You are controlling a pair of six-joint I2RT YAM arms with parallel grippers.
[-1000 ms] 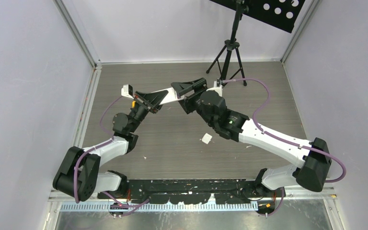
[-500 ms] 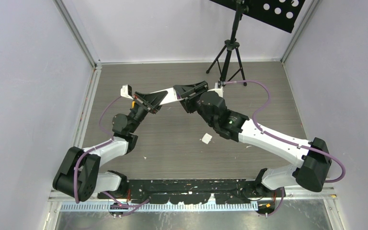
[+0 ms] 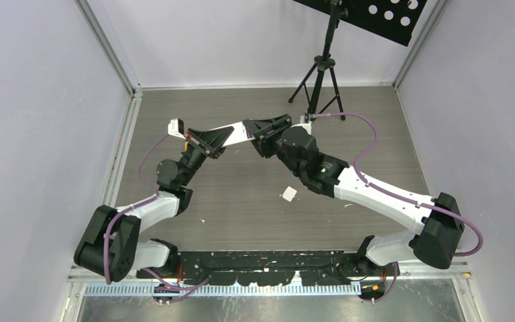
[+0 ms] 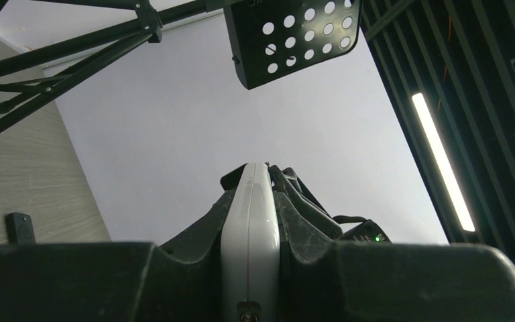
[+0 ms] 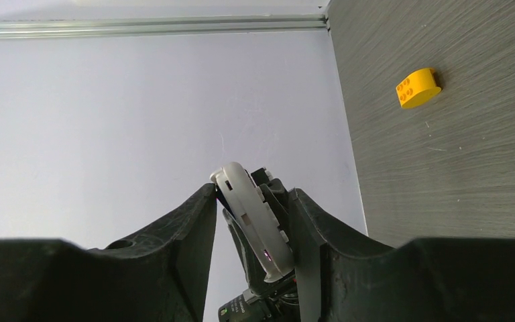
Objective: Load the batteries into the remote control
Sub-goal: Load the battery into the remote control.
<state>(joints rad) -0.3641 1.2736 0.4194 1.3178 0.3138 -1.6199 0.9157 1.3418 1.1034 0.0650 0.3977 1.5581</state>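
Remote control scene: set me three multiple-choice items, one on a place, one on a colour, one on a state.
1. Where is the remote control?
A in a drawer
B in the air, between the fingers of the left gripper and the right gripper
C on a shelf

2. What colour is the block on the table?
A yellow
B red
C green

3. How is the left gripper?
A wide open, empty
B shut on the remote control
C out of view

Answers:
1 B, since each wrist view shows it between that arm's fingers.
2 A, as the right wrist view shows it.
3 B, as its fingers press the white body from both sides.
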